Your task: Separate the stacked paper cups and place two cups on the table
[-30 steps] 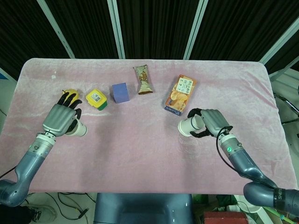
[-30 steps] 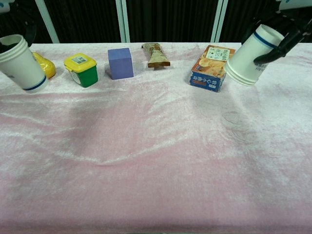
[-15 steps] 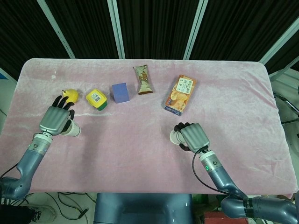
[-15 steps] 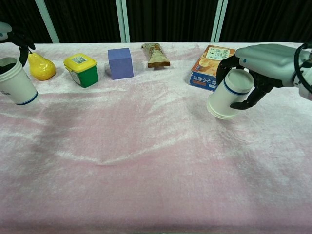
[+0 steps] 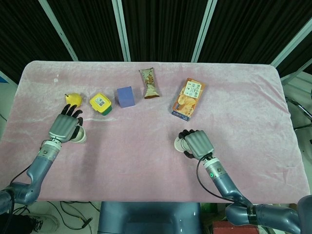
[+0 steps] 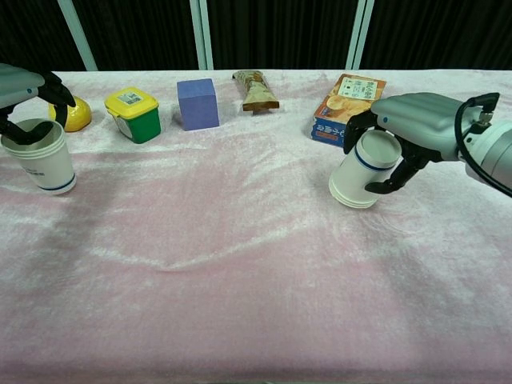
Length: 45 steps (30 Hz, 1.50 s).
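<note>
Two white paper cups with a blue band are in view. My left hand (image 5: 65, 126) (image 6: 24, 90) grips one paper cup (image 6: 40, 158) (image 5: 79, 138) from above at the table's left; the cup stands upright, mouth up, its base at the cloth. My right hand (image 5: 197, 144) (image 6: 420, 120) holds the other paper cup (image 6: 365, 168) (image 5: 179, 143) at centre right, tilted with its mouth toward the table and its rim at the cloth. The hand covers most of that cup in the head view.
On the pink tablecloth (image 5: 146, 156) a row stands behind the hands: a yellow pear (image 5: 72, 99), a yellow-lidded green tub (image 5: 100, 103), a purple block (image 5: 126, 96), a snack bar wrapper (image 5: 150, 83), a snack box (image 5: 188, 99).
Both hands have come down toward the table with their cups. The right hand moved from beside the snack box toward me and the centre. The left cup now stands upright.
</note>
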Available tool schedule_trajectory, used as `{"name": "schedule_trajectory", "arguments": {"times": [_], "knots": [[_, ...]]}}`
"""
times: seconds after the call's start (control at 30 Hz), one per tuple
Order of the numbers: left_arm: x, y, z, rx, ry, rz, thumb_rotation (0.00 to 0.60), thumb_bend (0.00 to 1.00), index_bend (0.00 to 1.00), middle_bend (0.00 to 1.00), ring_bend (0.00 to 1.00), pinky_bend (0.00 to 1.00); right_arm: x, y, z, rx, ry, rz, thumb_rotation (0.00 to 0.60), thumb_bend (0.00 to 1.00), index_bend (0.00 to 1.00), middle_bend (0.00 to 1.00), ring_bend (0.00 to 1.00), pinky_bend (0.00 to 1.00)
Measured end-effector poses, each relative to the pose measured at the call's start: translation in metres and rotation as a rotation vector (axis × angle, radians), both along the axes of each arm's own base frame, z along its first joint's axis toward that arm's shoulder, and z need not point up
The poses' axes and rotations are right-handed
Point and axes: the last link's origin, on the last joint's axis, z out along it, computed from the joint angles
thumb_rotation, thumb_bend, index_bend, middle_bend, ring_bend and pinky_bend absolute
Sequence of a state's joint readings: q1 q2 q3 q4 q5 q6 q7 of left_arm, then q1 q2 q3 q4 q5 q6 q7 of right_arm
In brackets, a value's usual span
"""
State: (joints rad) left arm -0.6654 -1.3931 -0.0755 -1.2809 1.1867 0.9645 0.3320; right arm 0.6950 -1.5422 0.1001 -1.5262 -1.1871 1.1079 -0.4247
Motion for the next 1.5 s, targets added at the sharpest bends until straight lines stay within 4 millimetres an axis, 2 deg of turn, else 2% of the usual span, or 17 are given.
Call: {"name": "schedule_trajectory", "arguments": {"times": [0.17,0.3,0.43,0.53,0.63,0.73,0.83,0.9,1.0,1.1,1.23,1.37,1.5], "knots": [[-0.003,-0.001,-0.004,-0.013,0.02,0.01,0.6,0.53,0.44,0.16,0.0,0.0,0.001,0.001,0.001,0.015,-0.002,0.0,0.6,0.58,0.88,0.6,0.72,0.52],[-0.006,-0.002,-0.005,-0.017,0.032,0.024,0.6,0.44,0.39,0.15,0.0,0.0,0.0,0.004,0.0,0.049,0.01,-0.012,0.6,0.51,0.83,0.53,0.68,0.47],[-0.005,-0.001,-0.002,0.002,0.026,0.026,0.6,0.35,0.29,0.13,0.0,0.0,0.004,0.003,0.002,0.067,-0.004,-0.029,0.6,0.49,0.78,0.48,0.67,0.47],[-0.003,0.001,0.004,0.026,0.006,0.024,0.6,0.31,0.2,0.1,0.0,0.0,0.004,0.002,0.003,0.074,0.0,-0.035,0.6,0.41,0.67,0.42,0.61,0.44],[-0.001,0.002,0.008,0.036,-0.001,0.026,0.6,0.29,0.17,0.08,0.0,0.0,0.003,0.002,0.003,0.088,0.017,-0.043,0.6,0.3,0.55,0.34,0.53,0.39],[0.002,0.002,0.011,0.04,-0.017,0.028,0.6,0.26,0.15,0.07,0.0,0.0,0.001,0.004,0.003,0.116,0.021,-0.064,0.6,0.22,0.36,0.22,0.43,0.34],[0.005,0.001,0.015,0.038,-0.039,0.028,0.6,0.24,0.14,0.05,0.0,0.0,0.0,0.006,0.003,0.144,0.032,-0.082,0.6,0.14,0.15,0.04,0.26,0.27],[0.009,0.0,0.018,0.038,-0.063,0.027,0.6,0.23,0.14,0.03,0.0,0.0,0.0,0.005,0.004,0.15,0.047,-0.085,0.6,0.11,0.07,0.0,0.2,0.24],[0.018,-0.006,0.026,0.036,-0.113,0.019,0.6,0.22,0.13,0.02,0.0,0.0,0.002,0.005,0.01,0.144,0.06,-0.08,0.6,0.08,0.03,0.0,0.16,0.23],[0.027,-0.016,0.041,0.034,-0.16,0.011,0.6,0.22,0.12,0.01,0.0,0.0,0.003,0.002,0.02,0.123,0.024,-0.094,0.6,0.07,0.03,0.0,0.16,0.22],[0.032,-0.036,0.067,0.056,-0.197,-0.002,0.6,0.22,0.11,0.01,0.0,0.0,-0.006,-0.003,0.05,0.066,-0.03,-0.127,0.6,0.08,0.03,0.0,0.16,0.21],[0.021,-0.063,0.087,0.092,-0.195,-0.006,0.6,0.22,0.11,0.01,0.0,0.0,-0.029,-0.001,0.088,-0.019,-0.044,-0.161,0.6,0.08,0.03,0.0,0.16,0.21],[0.006,-0.089,0.096,0.127,-0.194,-0.007,0.6,0.22,0.11,0.02,0.0,0.0,-0.055,0.01,0.125,-0.114,-0.051,-0.169,0.6,0.07,0.03,0.0,0.16,0.21]]}}
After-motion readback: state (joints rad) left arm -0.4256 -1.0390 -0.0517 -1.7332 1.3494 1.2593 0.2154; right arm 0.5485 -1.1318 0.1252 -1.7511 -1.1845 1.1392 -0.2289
